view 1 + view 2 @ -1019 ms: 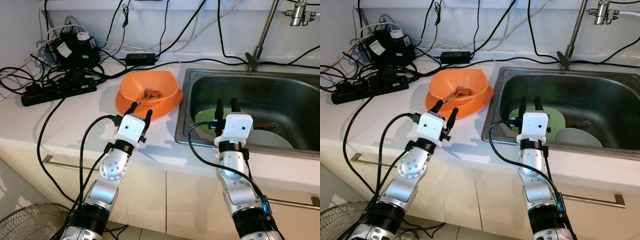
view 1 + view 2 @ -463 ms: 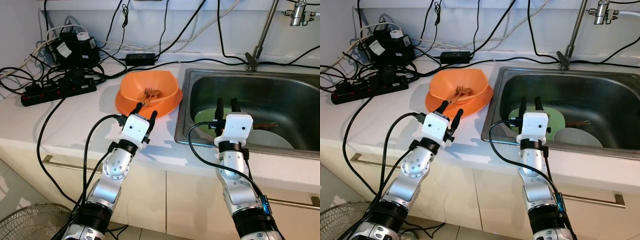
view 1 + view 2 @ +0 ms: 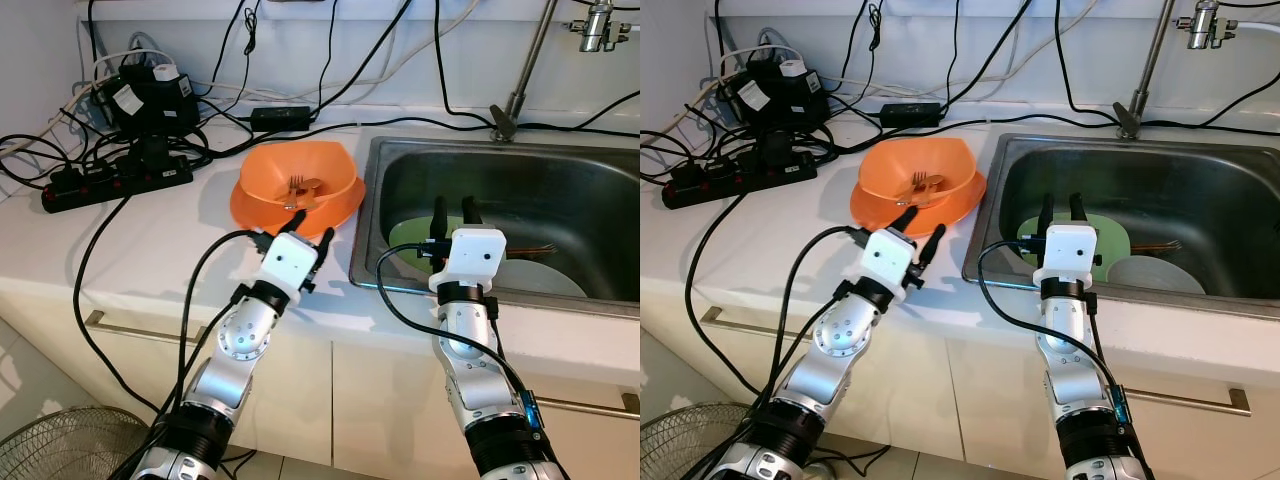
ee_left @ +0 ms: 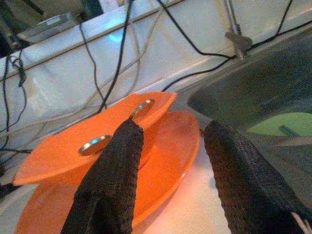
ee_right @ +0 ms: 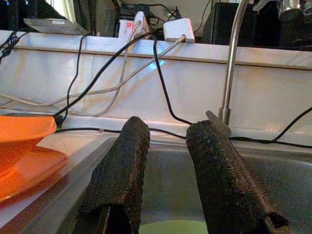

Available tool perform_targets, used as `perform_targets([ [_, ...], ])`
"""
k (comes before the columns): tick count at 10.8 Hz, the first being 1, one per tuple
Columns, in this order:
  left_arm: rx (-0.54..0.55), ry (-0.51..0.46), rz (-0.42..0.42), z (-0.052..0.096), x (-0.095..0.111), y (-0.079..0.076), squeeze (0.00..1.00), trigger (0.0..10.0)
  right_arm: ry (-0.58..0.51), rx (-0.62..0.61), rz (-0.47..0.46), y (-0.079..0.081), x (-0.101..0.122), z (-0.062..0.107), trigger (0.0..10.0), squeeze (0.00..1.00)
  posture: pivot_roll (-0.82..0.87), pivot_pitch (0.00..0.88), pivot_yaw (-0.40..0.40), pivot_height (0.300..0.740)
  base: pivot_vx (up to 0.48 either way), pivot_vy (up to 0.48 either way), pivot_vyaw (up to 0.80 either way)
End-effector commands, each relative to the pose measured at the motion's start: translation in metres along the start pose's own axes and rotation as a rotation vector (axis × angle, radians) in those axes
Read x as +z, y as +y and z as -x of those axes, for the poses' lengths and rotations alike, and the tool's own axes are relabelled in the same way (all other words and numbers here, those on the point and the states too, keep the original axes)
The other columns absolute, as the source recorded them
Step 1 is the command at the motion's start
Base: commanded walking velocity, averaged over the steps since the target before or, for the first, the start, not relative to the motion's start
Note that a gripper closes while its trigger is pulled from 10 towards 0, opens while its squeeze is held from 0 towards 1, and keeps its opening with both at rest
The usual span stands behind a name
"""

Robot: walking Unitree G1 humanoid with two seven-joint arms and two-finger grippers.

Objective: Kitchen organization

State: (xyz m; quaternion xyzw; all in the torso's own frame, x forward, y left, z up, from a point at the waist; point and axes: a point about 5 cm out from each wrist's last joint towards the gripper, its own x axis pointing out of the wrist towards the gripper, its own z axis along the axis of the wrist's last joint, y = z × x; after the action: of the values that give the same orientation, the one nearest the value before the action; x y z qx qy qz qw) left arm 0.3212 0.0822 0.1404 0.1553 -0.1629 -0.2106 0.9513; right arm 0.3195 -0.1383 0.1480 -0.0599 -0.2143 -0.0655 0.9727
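A white counter [image 3: 150, 240] runs up to the steel sink [image 3: 560, 190], with a tangle of cables and a power strip [image 3: 115, 178] pushed back toward the wall, out of the working area.

In the basin lie a green plate [image 3: 415, 232] and a pale plate [image 3: 545, 278], which I read as dishes waiting to be sorted.

On the counter just beside the sink's rim sits the orange bowl [image 3: 300, 178], nested on an orange plate [image 3: 250, 212], with a fork [image 3: 296, 186] and a spoon [image 3: 312, 187] resting inside it. I judge this stack is what I am going for first.

I have the left gripper [image 3: 307, 232] close to the near edge of the orange plate, fingers spread wide and holding nothing. In the left wrist view the bowl's rim lies between them, so the opening looks set to take the stack's edge.

My right gripper [image 3: 452, 208] hovers over the sink's near rim, above the green plate, its fingers parted and empty, apparently parked while the left arm works.
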Motion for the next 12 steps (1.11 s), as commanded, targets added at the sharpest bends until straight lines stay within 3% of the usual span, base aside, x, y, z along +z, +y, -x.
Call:
perform_targets([
  [1, -0.02, -0.02, -0.015, -0.003, 0.005, -0.001, 0.0, 10.0, -0.006, -0.009, -0.006, 0.001, 0.001, -0.003, 10.0, 0.0, 0.04, 0.0, 0.08, 0.74, 0.0, 0.0, 0.0],
  [12, 0.087, 0.034, -0.066, -0.001, -0.003, 0.022, 0.0, 10.0, -0.001, -0.014, -0.004, 0.0, 0.0, -0.002, 10.0, 0.0, 0.04, 0.0, 0.082, 0.74, 0.0, 0.0, 0.0],
])
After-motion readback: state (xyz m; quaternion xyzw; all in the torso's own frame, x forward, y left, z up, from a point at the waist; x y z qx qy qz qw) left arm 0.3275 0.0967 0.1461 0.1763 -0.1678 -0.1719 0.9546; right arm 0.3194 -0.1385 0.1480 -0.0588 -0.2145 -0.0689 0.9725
